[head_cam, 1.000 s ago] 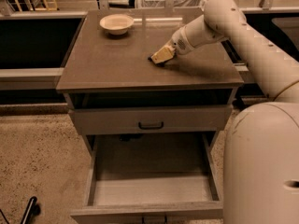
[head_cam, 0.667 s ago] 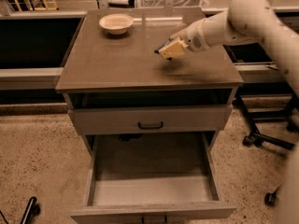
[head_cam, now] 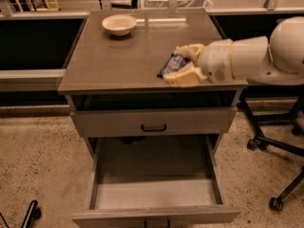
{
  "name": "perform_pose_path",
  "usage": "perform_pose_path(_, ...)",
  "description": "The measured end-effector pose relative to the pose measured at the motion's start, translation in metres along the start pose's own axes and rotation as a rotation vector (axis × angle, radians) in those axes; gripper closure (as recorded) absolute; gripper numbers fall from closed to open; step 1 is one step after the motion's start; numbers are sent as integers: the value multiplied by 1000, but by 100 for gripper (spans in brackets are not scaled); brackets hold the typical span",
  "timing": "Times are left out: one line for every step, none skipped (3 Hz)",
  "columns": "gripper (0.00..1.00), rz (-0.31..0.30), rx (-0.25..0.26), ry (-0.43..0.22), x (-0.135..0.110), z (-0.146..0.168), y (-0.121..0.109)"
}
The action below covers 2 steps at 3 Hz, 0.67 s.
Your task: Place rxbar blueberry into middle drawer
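Note:
The rxbar blueberry (head_cam: 172,64), a dark blue glossy bar, is held between the cream fingers of my gripper (head_cam: 179,66), which is shut on it just above the front right part of the cabinet top (head_cam: 114,61). My white arm reaches in from the right. The middle drawer (head_cam: 154,194) is pulled wide open below, showing its pale flat floor with nothing on it. The gripper is above and behind the open drawer, near the top's front edge.
A cream bowl (head_cam: 118,24) stands at the back left of the cabinet top. The top drawer (head_cam: 153,122) with a black handle is shut. Chair wheels (head_cam: 275,203) stand on the speckled floor at the right. A dark object (head_cam: 31,213) is at bottom left.
The gripper with the bar has moved from the middle right of the top toward its front edge. The arm now comes in lower from the right.

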<state>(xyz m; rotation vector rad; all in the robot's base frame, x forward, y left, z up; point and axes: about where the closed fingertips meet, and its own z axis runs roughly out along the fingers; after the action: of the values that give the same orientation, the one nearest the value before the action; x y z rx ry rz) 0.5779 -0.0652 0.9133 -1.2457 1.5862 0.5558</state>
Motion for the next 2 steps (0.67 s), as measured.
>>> perform_pose_path(100, 15, 12, 18, 14, -6, -1)
perform_pose_path(100, -13, -63, 6, 26, 9, 6)
